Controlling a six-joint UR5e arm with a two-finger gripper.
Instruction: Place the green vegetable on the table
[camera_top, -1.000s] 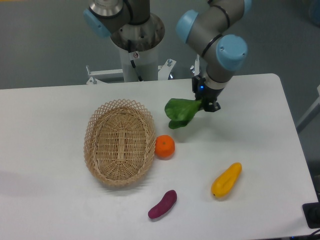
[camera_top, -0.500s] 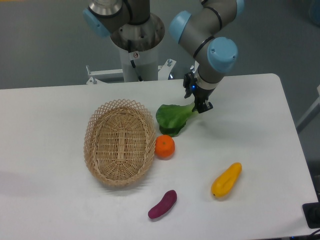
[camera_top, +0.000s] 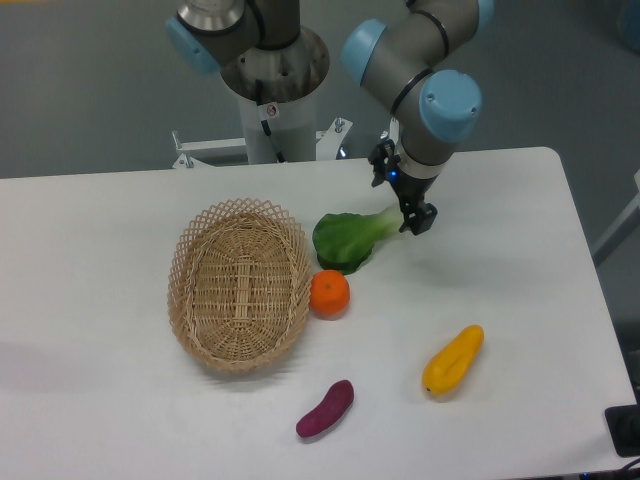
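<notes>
Green vegetable now down on the table; gripper shifted slightly right of the stalk since half a second ago.

Compared with the earlier frames, the green vegetable (camera_top: 349, 238) has come down and left, from hanging in the air to lying with its leaves just above the orange (camera_top: 329, 294). Left to right: wicker basket (camera_top: 239, 283) with nothing visible inside, then the orange beside its right rim, the green vegetable lying on the table (camera_top: 120, 215) between basket and arm, then the gripper (camera_top: 412, 212) at the pale stalk end. Jaws look parted, with the stalk tip at or just beside the nearer finger; contact cannot be settled. Purple vegetable (camera_top: 325, 409) and yellow vegetable (camera_top: 453, 359) lie well apart, nearer the front edge. Judgement: placement essentially done; only letting go fully and retracting remains.
</notes>
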